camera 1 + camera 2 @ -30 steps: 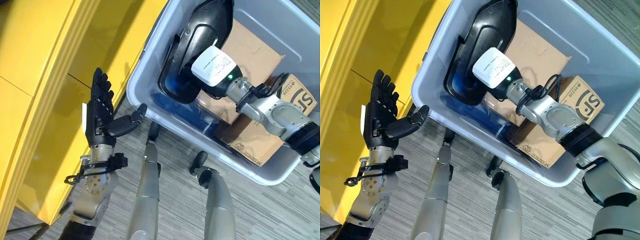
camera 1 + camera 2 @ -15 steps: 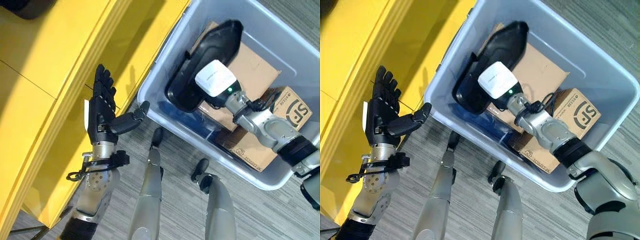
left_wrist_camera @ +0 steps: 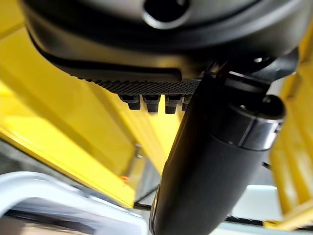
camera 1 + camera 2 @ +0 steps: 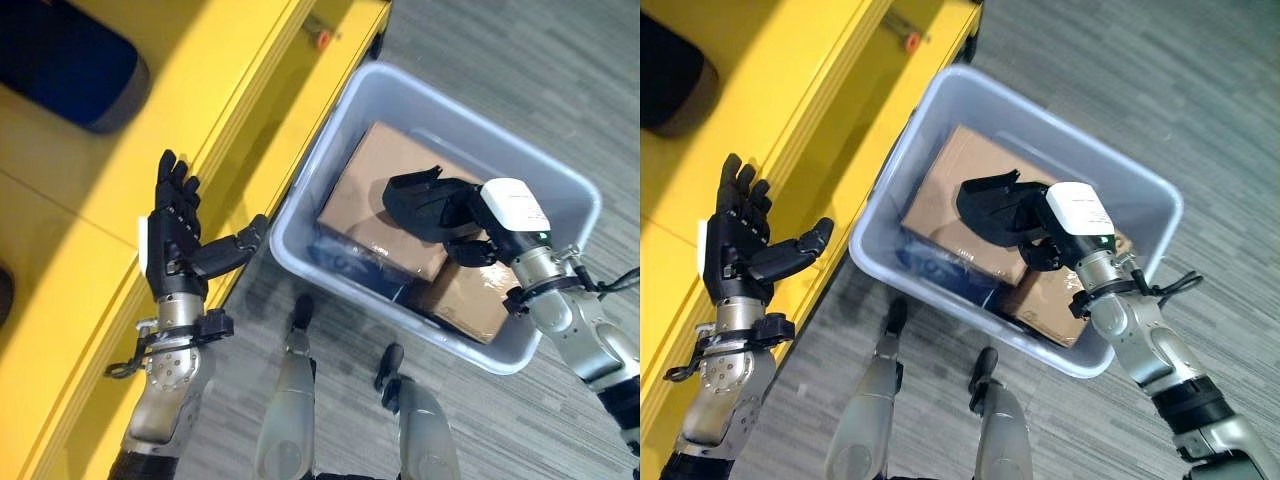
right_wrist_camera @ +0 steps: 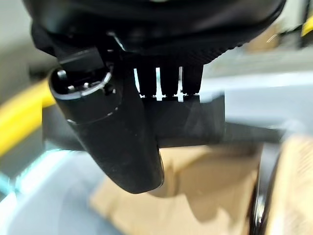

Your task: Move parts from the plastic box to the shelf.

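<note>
A grey plastic box [image 4: 470, 135] stands on the floor beside the yellow shelf [image 4: 100, 200]. Inside it lie a large cardboard carton [image 4: 365, 200], a second carton [image 4: 465, 295] and something dark blue [image 4: 350, 262]. My right hand [image 4: 455, 212] hangs over the cartons with its fingers curled on a black part [image 4: 408, 195]. The right wrist view has the thumb [image 5: 107, 137] against that black part [image 5: 190, 122]. My left hand [image 4: 172, 250] is raised beside the shelf's edge, fingers straight, thumb out, holding nothing.
A dark blue rounded part [image 4: 65, 60] lies on the shelf's top at the far left. A red knob [image 4: 324, 40] sits on the shelf's far end. Grey striped floor surrounds the box.
The camera has swung, shifting the whole picture. The black part, earlier lying long in the box under my right hand, now hangs above the cartons in that hand. My left hand stays open.
</note>
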You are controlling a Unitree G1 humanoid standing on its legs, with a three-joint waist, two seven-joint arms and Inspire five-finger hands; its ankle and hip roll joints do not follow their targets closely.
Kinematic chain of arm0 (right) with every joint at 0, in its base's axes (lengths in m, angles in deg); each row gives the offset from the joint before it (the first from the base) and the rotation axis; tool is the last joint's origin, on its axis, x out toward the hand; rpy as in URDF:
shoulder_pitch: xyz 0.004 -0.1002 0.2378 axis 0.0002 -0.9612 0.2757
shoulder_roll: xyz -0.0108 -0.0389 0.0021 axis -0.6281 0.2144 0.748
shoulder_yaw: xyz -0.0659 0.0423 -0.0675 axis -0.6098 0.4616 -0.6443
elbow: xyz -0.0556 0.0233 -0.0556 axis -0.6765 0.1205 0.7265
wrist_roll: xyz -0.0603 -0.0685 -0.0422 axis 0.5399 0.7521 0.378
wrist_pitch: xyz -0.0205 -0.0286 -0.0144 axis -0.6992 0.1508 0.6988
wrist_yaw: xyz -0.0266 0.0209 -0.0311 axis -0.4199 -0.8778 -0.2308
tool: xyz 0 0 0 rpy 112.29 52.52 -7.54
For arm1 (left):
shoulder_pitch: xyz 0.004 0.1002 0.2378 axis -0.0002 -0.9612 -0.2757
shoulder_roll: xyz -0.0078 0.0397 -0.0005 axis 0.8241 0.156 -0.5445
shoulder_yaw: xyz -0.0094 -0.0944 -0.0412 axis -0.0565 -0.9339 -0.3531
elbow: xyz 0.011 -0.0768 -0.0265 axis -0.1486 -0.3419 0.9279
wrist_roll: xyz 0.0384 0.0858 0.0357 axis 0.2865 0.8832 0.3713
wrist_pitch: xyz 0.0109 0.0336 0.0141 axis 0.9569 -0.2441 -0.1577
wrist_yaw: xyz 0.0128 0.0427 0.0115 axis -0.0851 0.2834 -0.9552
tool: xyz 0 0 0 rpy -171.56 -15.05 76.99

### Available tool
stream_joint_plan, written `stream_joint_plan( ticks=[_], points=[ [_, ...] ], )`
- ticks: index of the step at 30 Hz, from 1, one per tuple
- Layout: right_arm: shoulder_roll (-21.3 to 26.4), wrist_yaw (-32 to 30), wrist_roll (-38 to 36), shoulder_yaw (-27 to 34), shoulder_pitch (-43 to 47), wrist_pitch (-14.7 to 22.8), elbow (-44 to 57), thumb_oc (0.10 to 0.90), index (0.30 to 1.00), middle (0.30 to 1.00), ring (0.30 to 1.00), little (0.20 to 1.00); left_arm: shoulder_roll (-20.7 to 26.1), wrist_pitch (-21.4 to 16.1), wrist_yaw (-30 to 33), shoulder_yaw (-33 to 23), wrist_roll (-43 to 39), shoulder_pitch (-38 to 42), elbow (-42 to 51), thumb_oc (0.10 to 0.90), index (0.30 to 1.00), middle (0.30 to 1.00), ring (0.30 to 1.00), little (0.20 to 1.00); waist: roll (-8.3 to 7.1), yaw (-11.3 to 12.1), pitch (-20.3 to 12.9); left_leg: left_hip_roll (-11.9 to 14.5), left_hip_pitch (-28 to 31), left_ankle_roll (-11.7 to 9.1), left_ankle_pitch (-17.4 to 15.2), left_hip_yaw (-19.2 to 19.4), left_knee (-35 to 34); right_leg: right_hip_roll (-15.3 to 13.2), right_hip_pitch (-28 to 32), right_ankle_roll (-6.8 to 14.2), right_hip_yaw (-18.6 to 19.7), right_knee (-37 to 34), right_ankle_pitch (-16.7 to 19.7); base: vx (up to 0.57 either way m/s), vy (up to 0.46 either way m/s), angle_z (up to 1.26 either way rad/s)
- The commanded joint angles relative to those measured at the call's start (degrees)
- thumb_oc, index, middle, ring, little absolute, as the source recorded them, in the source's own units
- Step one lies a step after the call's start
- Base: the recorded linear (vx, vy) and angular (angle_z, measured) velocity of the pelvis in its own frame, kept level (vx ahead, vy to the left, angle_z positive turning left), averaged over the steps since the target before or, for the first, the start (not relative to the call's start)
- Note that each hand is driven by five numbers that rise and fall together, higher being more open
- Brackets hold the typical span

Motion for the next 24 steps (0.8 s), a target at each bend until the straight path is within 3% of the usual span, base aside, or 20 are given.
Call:
stream_joint_plan(
  ticks=[1,5,6,8,9,12,18,20,24],
  points=[
    [3.3,-2.2,-6.7,5.4,5.7,5.1,5.9,0.400,0.300,0.300,0.300,0.300,0.8,-4.6,-2.9,-2.1,0.9,2.2,5.7,0.900,1.000,1.000,1.000,1.000,-1.56,-1.9,-7.1,3.6,2.3,-1.6,-3.8,2.6,1.9,-0.4,11.8,0.4,1.2,-9.3,-1.4,0.08,-0.007,-0.17],
    [2.0,-1.4,-13.2,10.2,3.9,6.7,8.7,0.400,0.300,0.300,0.300,0.300,2.0,-3.8,-5.4,-3.7,1.4,0.9,4.5,0.900,1.000,1.000,1.000,1.000,-2.94,-3.5,-13.3,4.8,7.4,-1.1,-5.4,5.2,1.0,-1.0,15.6,1.6,3.4,-12.7,1.2,0.10,0.009,-0.21],
    [2.0,-1.3,-13.3,10.3,3.8,6.6,8.8,0.400,0.300,0.300,0.300,0.300,2.0,-3.8,-5.4,-3.6,1.3,0.9,4.5,0.900,1.000,1.000,1.000,1.000,-3.01,-3.4,-13.3,4.8,7.6,-1.1,-5.4,5.4,0.8,-1.0,15.8,1.6,3.5,-12.9,1.3,0.06,0.028,-0.25],
    [1.4,0.5,-18.4,11.9,2.9,7.4,9.3,0.400,0.300,0.300,0.300,0.300,3.5,-3.6,-6.4,-4.1,3.8,1.0,3.6,0.900,1.000,1.000,1.000,1.000,-2.97,-4.7,-17.0,5.1,10.4,-1.2,-5.4,7.0,-1.1,-1.2,16.9,2.2,4.6,-14.3,2.6,0.09,0.043,-0.19],
    [1.4,0.5,-18.5,12.0,2.8,7.3,9.4,0.400,0.300,0.300,0.300,0.300,3.5,-3.6,-6.4,-4.1,3.9,1.0,3.6,0.900,1.000,1.000,1.000,1.000,-3.04,-4.5,-17.0,5.1,10.6,-1.2,-5.3,7.1,-1.3,-1.2,17.0,2.2,4.7,-14.4,2.7,0.11,0.048,-0.24],
    [2.3,3.8,-25.1,11.6,3.2,7.5,8.4,0.400,0.300,0.300,0.300,0.300,6.2,-3.6,-5.3,-6.3,9.2,1.4,2.4,0.900,1.000,1.000,1.000,1.000,-3.40,-5.8,-21.1,5.8,15.4,-1.4,-4.6,10.5,-5.5,-1.3,17.9,3.2,7.2,-16.4,5.6,0.08,0.031,-0.28],
    [6.6,8.2,-32.8,8.1,5.8,6.5,6.2,0.400,0.300,0.300,0.300,0.300,9.9,-3.8,-4.6,-6.6,14.6,3.2,1.7,0.900,1.000,1.000,1.000,1.000,-3.56,-6.8,-24.6,7.1,21.0,-2.3,-3.0,15.3,-11.3,-1.3,18.8,4.1,10.1,-18.8,7.5,0.04,0.014,-0.44],
    [10.6,10.8,-36.2,5.4,7.3,5.6,4.6,0.400,0.300,0.300,0.300,0.300,12.4,-4.0,-4.5,-5.2,17.1,5.1,1.5,0.900,1.000,1.000,1.000,1.000,-3.49,-7.8,-26.1,7.5,22.9,-2.7,-3.0,17.2,-12.5,-1.3,19.2,4.7,11.4,-20.0,8.1,0.03,0.022,-0.27],
    [12.6,13.3,-41.6,2.5,8.5,5.0,2.9,0.400,0.300,0.300,0.300,0.300,14.8,-3.7,-4.1,-3.1,20.8,8.0,1.0,0.900,1.000,1.000,1.000,1.000,-3.35,-9.0,-27.3,7.7,23.3,-3.1,-3.2,18.4,-12.7,-1.5,19.3,5.1,12.1,-21.6,9.0,0.00,0.013,-0.26]
  ],
)
